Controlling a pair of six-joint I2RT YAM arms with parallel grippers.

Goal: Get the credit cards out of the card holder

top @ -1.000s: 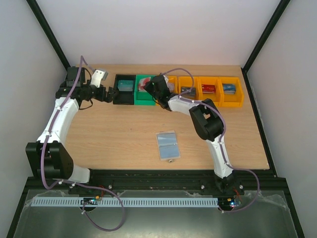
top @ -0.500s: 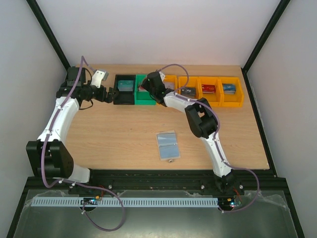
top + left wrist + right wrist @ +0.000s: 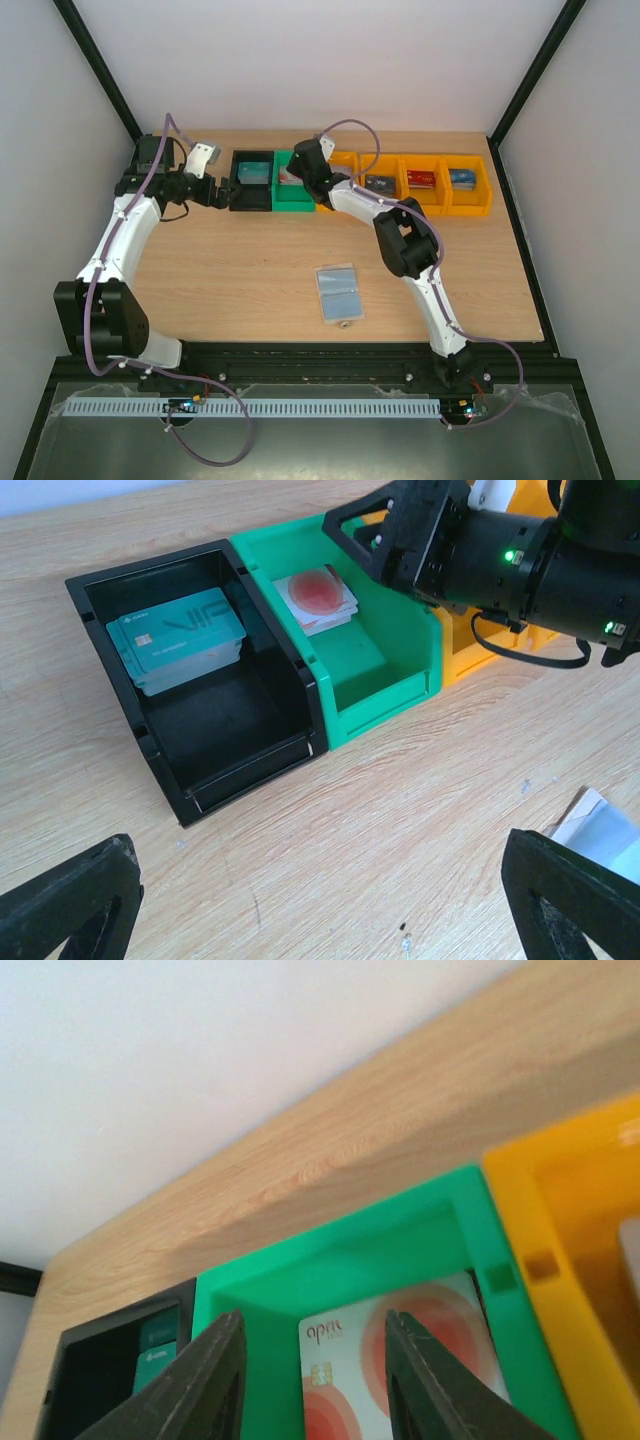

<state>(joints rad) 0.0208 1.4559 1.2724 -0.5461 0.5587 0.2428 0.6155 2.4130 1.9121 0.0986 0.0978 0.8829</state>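
I am watching the right gripper (image 3: 312, 1330) hanging over the green bin (image 3: 350, 1250), fingers parted and gripping nothing. The white and red card (image 3: 400, 1380) is lying flat just beneath them. The left gripper (image 3: 320, 920) is standing wide and empty before the black bin (image 3: 250, 730), where the teal card (image 3: 175, 640) is resting. More cards are sitting in the orange bins (image 3: 440, 210) along the worktop's far edge. The card holder (image 3: 338, 292) is lying unfolded toward the near edge, long axis running near to far, well apart from both grippers, with the right arm slightly nearer. Nothing is blocking the way to it. I cannot tell whether a card is remaining inside.
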